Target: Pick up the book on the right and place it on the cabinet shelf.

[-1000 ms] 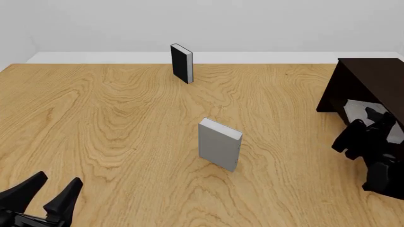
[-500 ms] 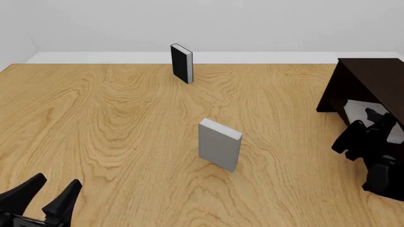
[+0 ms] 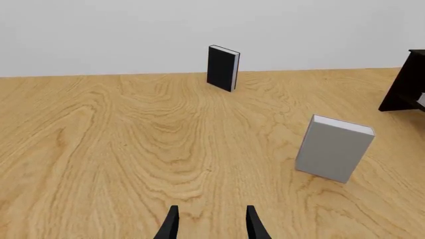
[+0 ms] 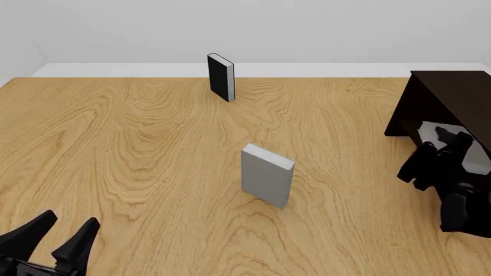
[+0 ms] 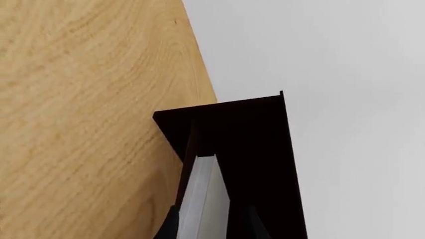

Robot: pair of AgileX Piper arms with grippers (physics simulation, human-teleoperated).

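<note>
The book point(image 5: 202, 194), light grey with white page edges, stands inside the cabinet shelf point(image 5: 259, 129), the recess of the dark brown cabinet point(image 4: 452, 92) at the table's right edge. In the front view only pale patches of the book point(image 4: 433, 131) show behind my right gripper point(image 4: 454, 141). In the right wrist view the right gripper point(image 5: 211, 215) is open. Its fingers straddle the book, with a dark gap beside one finger. My left gripper point(image 4: 71, 221) hangs open and holds nothing at the near left corner; it also shows in the left wrist view point(image 3: 211, 211).
A second grey book point(image 4: 267, 183) stands upright mid-table, also in the left wrist view point(image 3: 334, 147). A thin black book point(image 4: 221, 76) stands upright at the far edge near the white wall. The wooden table point(image 4: 138, 149) runs to the cabinet's foot.
My right gripper has shifted slightly left and up at the cabinet's mouth. The left gripper dropped slightly a second ago and has held still since. The books have not moved.
</note>
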